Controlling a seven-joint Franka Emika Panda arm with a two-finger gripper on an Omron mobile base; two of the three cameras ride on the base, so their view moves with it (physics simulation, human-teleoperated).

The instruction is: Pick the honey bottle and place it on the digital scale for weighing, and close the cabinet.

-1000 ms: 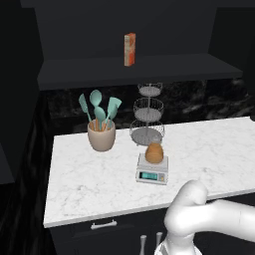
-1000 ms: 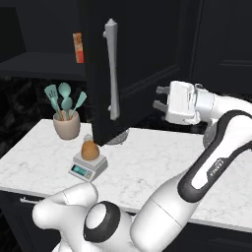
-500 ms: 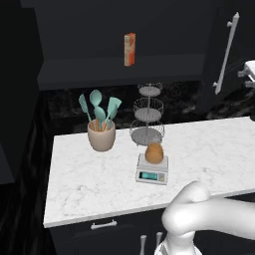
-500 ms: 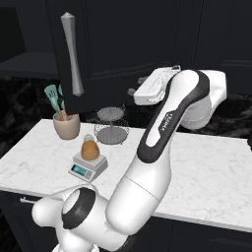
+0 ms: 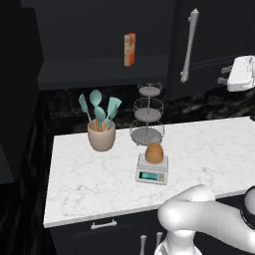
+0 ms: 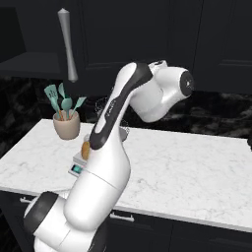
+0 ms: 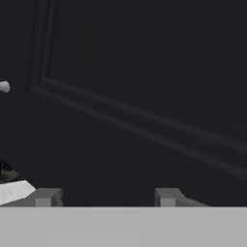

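Honey bottle [image 5: 154, 153] sits on the digital scale [image 5: 152, 170], mid table [image 5: 89, 184], in front of the wire stand [image 5: 147, 122]; weighing part looks done. Step in hand, by my reading: shutting the cabinet [image 5: 209, 35].

Hand [image 7: 106, 197] faces the panelled door close up, fingertips [image 7: 46, 197] apart with nothing between them. Best to push flat on the panel, beside the bar handle [image 5: 189, 45], until the door seats.

Left base view shows the carton [image 5: 129, 49] on the open shelf; right base view shows the arm hiding most of the scale.
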